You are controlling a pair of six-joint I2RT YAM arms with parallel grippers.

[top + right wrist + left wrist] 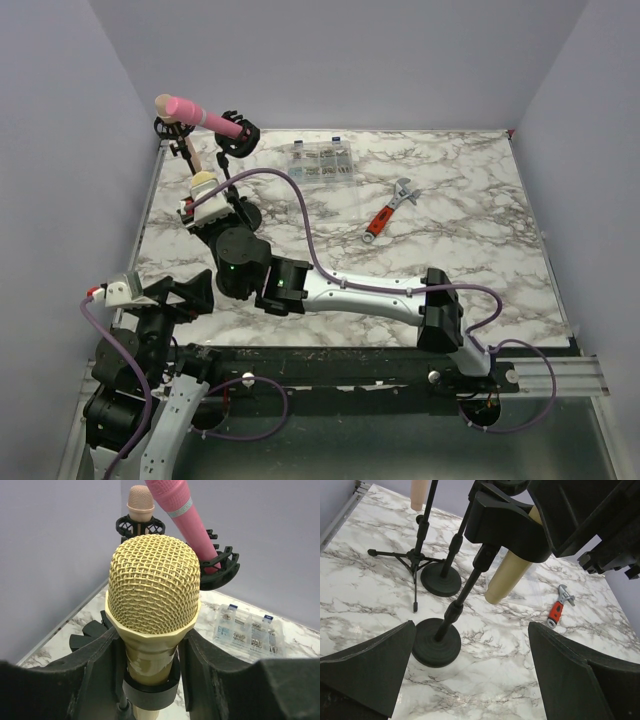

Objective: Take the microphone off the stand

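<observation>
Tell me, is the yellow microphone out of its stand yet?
Not yet. Done: the right arm is at the stand. In hand: its jaws sit close on both sides of the gold microphone. Left to do: lifting it out, since it sits in its black clip. The left jaws are open, holding nothing.

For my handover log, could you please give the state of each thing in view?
gold microphone: seated in its clip
right gripper: fingers closed on the gold microphone
left gripper: open, empty
pink microphone: mounted, tilted
beige microphone: mounted, upright
wrench: lying flat
parts box: lid open
</observation>
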